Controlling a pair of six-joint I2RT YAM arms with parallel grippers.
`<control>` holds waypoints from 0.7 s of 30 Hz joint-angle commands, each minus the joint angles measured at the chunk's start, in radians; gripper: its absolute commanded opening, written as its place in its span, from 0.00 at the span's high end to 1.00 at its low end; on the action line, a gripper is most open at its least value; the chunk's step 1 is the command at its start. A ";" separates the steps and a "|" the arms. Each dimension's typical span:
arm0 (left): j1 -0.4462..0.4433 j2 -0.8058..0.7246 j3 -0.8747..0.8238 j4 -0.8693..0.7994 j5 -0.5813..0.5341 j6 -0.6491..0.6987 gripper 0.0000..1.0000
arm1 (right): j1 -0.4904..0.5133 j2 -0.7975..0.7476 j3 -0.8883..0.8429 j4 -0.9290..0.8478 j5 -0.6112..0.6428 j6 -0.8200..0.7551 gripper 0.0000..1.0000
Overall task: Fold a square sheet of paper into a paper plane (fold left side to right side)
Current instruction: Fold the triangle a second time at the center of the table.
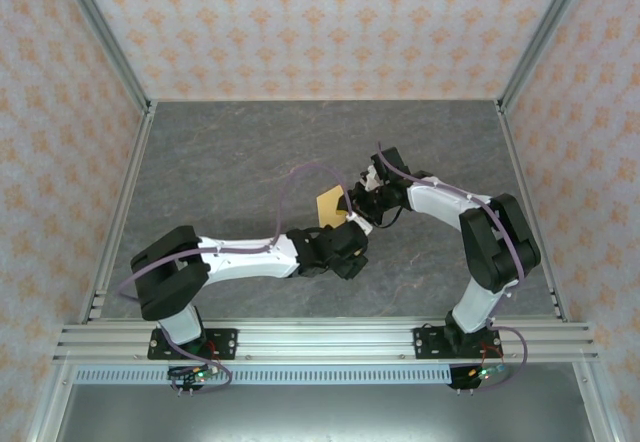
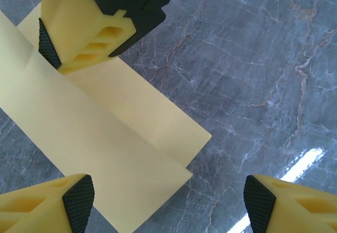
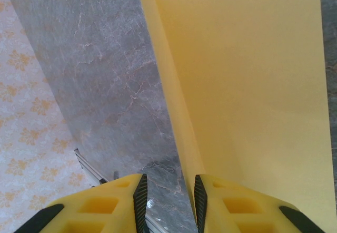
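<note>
The yellow-orange sheet of paper (image 1: pixel 329 205) lies mid-table, folded so that one layer overlaps another (image 2: pixel 105 133). In the right wrist view one flap (image 3: pixel 247 80) rises beside the grey top. My right gripper (image 1: pixel 362 202) is at the paper's right edge. Its jaws (image 3: pixel 169 201) stand a narrow gap apart, with the paper's edge against the inner pad of one finger (image 3: pixel 199 198) and bare table between the pads. That finger also shows in the left wrist view, touching the sheet (image 2: pixel 79 27). My left gripper (image 1: pixel 347 249) hovers just near of the paper, wide open (image 2: pixel 168 204), holding nothing.
The grey marbled tabletop (image 1: pixel 230 152) is bounded by aluminium frame rails (image 1: pixel 125 202) and patterned walls. Both arms reach toward the middle, their wrists close together. A purple cable (image 1: pixel 290 187) loops over the left arm near the paper.
</note>
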 commanded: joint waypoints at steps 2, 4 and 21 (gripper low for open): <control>-0.008 0.029 0.044 -0.036 -0.058 0.016 0.24 | 0.006 -0.012 0.021 -0.027 -0.005 0.013 0.67; -0.009 0.045 0.053 -0.042 -0.066 0.019 0.26 | 0.007 -0.010 0.022 -0.028 -0.005 0.015 0.67; -0.013 0.048 0.039 -0.045 -0.093 0.011 0.70 | 0.010 0.003 0.037 -0.081 0.037 -0.018 0.67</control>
